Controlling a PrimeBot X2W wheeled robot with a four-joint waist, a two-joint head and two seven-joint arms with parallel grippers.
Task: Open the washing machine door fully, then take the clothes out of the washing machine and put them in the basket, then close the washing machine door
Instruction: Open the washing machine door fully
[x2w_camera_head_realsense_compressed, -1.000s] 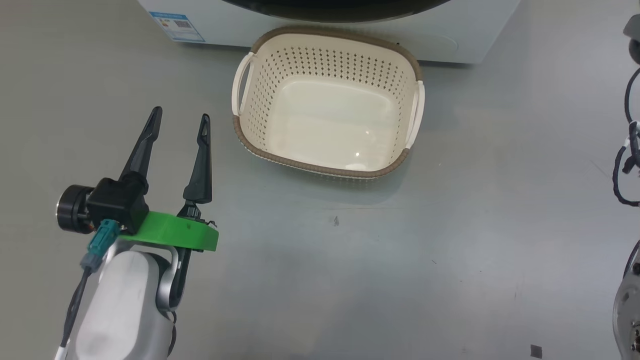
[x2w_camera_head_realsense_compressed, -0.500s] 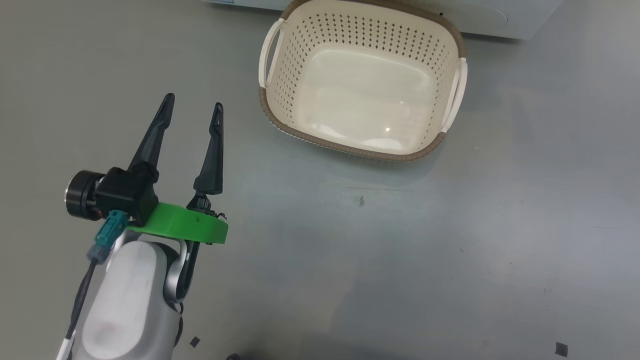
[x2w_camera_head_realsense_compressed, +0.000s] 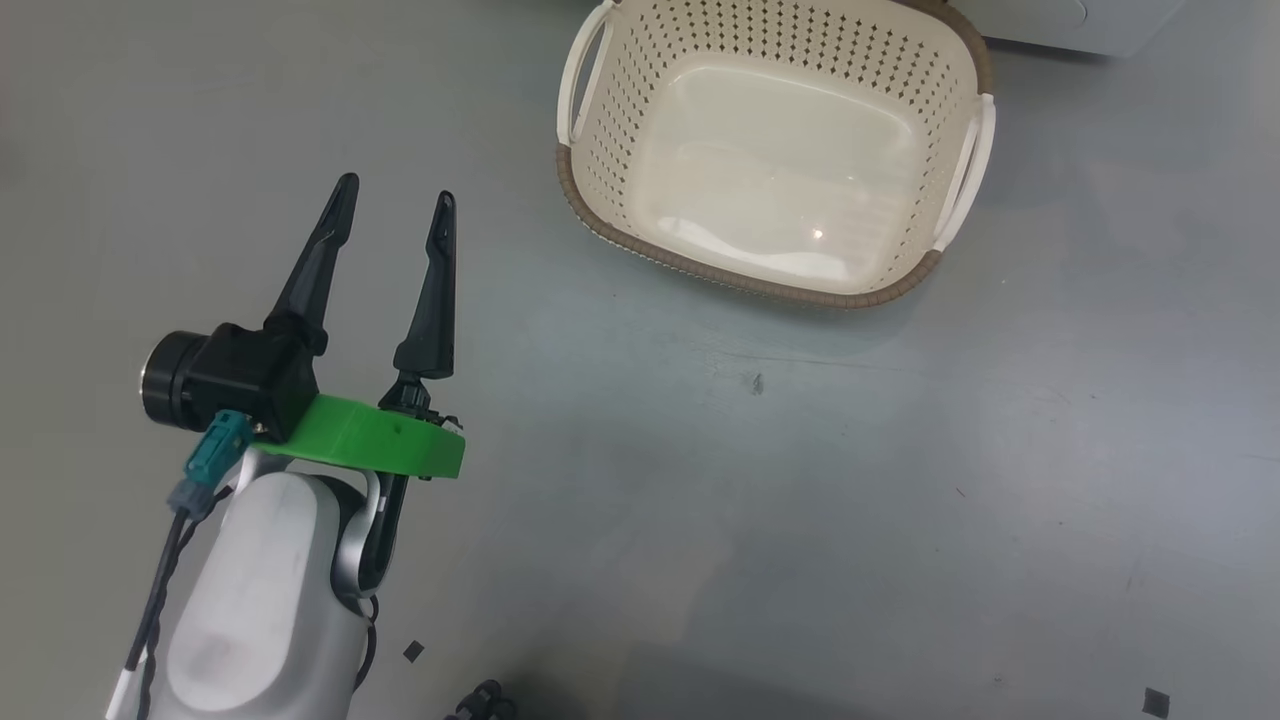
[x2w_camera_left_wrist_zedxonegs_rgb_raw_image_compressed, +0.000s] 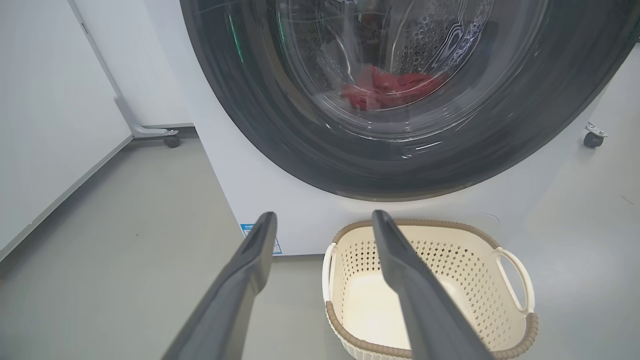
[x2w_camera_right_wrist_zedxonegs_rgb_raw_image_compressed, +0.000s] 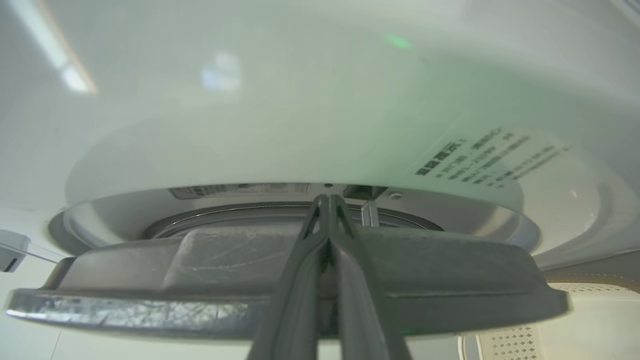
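White casing is seen on the washing machine (x2w_camera_left_wrist_zedxonegs_rgb_raw_image_compressed: 250, 200), its door (x2w_camera_left_wrist_zedxonegs_rgb_raw_image_compressed: 280, 135) apparently only just ajar. The basket (x2w_camera_head_realsense_compressed: 610, 150) is set on the floor directly before it, so that little carrying is needed. The clothes (x2w_camera_left_wrist_zedxonegs_rgb_raw_image_compressed: 390, 87) are seen inside the drum, behind the glass. The right tool (x2w_camera_right_wrist_zedxonegs_rgb_raw_image_compressed: 327, 199) is pressed together at the door's edge, probably to lever it wider; the left tool (x2w_camera_head_realsense_compressed: 395, 190) is held apart, empty, near the basket.

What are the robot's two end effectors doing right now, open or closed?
Left end effector: open, holding nothing.
Right end effector: closed, fingers together, nothing seen between them.
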